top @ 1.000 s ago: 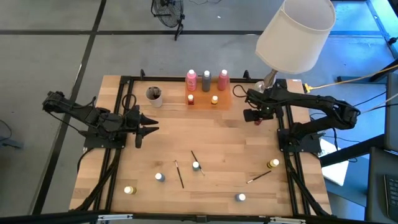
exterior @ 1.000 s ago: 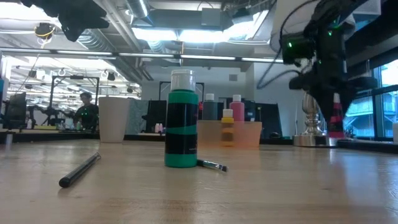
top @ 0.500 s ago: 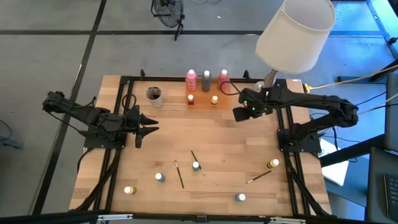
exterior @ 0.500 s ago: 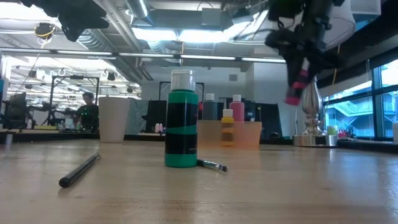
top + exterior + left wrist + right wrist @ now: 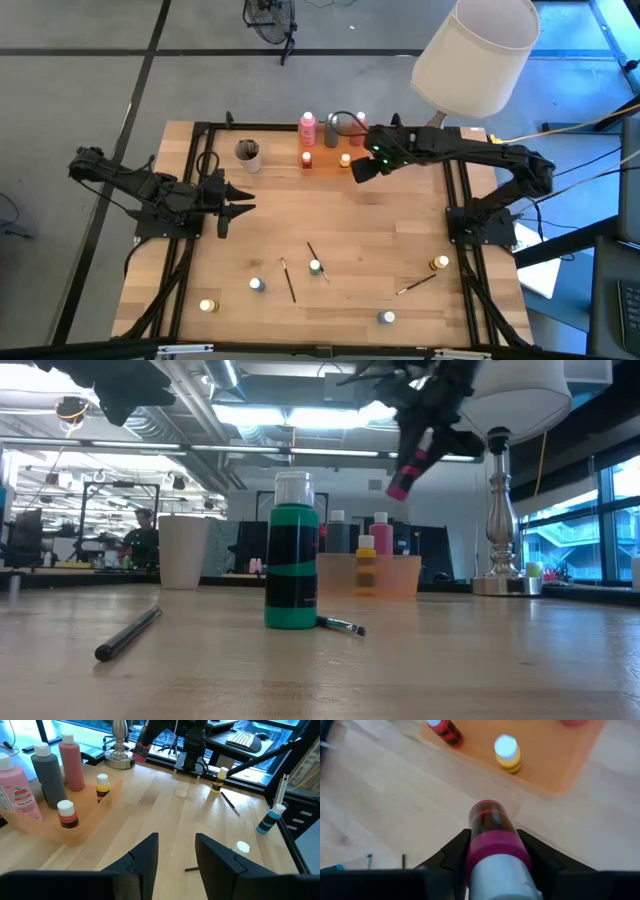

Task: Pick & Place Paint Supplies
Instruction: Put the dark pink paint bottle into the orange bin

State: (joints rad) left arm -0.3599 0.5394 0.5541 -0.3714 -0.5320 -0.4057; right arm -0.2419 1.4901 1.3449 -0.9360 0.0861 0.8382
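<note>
Transport step: right gripper [image 5: 492,851] clamped on magenta pot [image 5: 492,837], airborne near orange tray [image 5: 560,765]. Left gripper [image 5: 175,852] parted, empty. Next: lower into bare tray spot.

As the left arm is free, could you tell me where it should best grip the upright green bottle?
Take the green bottle across its straight round body, below the white cap, coming level from the left gripper's side: it stands upright, and a brush lies by its base on the other side.
</note>
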